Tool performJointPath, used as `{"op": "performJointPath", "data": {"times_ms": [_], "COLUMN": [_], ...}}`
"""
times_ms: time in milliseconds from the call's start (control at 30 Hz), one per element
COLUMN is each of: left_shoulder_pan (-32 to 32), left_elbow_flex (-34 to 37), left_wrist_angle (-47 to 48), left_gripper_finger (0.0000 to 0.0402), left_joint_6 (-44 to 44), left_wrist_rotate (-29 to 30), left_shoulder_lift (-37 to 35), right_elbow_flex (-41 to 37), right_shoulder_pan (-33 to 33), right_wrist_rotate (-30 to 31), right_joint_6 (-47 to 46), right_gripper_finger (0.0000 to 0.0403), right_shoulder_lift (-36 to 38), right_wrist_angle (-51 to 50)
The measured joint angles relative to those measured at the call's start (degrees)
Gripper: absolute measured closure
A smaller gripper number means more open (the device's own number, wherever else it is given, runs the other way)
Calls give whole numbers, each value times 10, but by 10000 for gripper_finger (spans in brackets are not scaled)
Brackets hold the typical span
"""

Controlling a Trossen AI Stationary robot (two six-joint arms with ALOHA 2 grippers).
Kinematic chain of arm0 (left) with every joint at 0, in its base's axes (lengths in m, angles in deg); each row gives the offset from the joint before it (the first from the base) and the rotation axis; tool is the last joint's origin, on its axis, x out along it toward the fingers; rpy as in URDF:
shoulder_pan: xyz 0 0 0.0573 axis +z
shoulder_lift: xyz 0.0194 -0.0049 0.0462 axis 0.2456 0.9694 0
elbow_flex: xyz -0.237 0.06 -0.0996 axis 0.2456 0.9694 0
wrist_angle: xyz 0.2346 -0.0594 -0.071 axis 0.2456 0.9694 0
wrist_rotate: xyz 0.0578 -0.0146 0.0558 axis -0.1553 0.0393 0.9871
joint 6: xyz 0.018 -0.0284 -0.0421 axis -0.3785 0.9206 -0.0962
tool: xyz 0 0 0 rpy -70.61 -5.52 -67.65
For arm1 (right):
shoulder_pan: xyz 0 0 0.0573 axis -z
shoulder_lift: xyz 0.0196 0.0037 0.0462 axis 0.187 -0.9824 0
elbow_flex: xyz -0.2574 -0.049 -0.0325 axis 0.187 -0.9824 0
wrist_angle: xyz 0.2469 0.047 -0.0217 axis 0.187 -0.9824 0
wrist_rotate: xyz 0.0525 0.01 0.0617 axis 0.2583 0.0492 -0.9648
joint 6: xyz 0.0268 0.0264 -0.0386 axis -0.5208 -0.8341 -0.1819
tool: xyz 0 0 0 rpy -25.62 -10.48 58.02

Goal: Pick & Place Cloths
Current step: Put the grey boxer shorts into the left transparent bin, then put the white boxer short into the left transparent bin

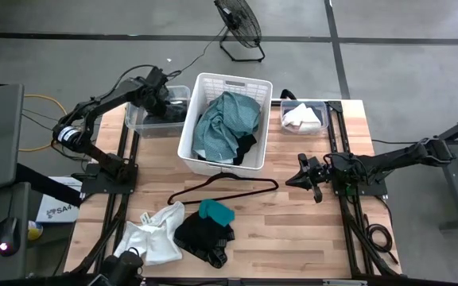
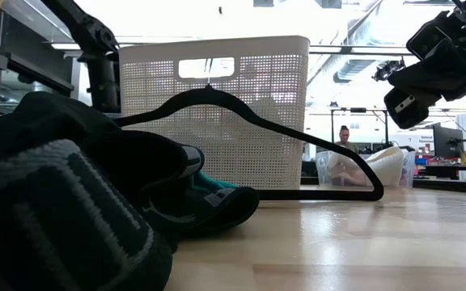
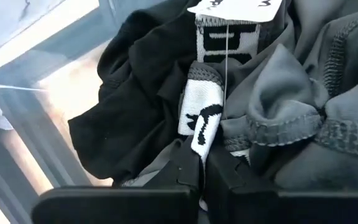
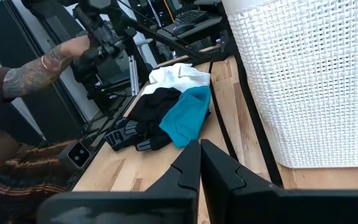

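Partly done: basket [image 1: 201, 87] at 12 o'clock holds teal cloth [image 1: 225, 123]. Left gripper [image 3: 205, 163], in the 11 o'clock bin [image 1: 133, 119], is clenched on grey-black cloths [image 3: 278, 118]. Right gripper [image 1: 304, 176] idles clenched, empty. Cloths at 7 o'clock [image 1: 183, 232] remain.

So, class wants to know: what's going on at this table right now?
The left claw is down in the clear bin at the table's back left, shut on a grey and black garment. The right claw waits shut above the table, right of the white basket, which holds a teal-green cloth.
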Motion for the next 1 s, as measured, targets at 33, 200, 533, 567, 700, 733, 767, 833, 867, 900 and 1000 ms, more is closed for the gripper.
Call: {"op": "performJointPath", "data": {"times_ms": [33,200,533,567,700,733,767,833,867,900,1000], "left_shoulder_pan": [0,0,0,0,0,0,0,-4,-11,-22,-64], "left_elbow_flex": [-1,-20,-103,-111,-129,-130,-130,-130,-130,-130,-130], "left_wrist_angle": [0,12,90,102,151,161,172,195,207,215,231], "left_gripper_finger": [396,342,181,172,155,154,154,153,153,153,153], "left_joint_6": [0,-5,-2,-2,-2,-2,-4,-6,-7,-6,0], "left_wrist_rotate": [-1,-1,-1,-2,-22,-37,-55,-90,-100,-104,-106], "left_shoulder_lift": [-1,-15,-66,-71,-93,-102,-109,-124,-132,-141,-170], "right_elbow_flex": [0,0,0,0,0,0,0,0,0,0,0], "right_shoulder_pan": [0,0,0,0,0,0,0,0,0,0,0], "right_wrist_rotate": [0,0,0,0,0,0,0,0,0,0,0], "right_joint_6": [0,0,0,0,0,0,0,0,0,0,0], "right_gripper_finger": [400,400,400,400,400,400,400,400,400,400,400], "right_shoulder_lift": [0,0,0,0,0,0,0,0,0,0,0], "right_wrist_angle": [0,0,0,0,0,0,0,0,0,0,0]}}
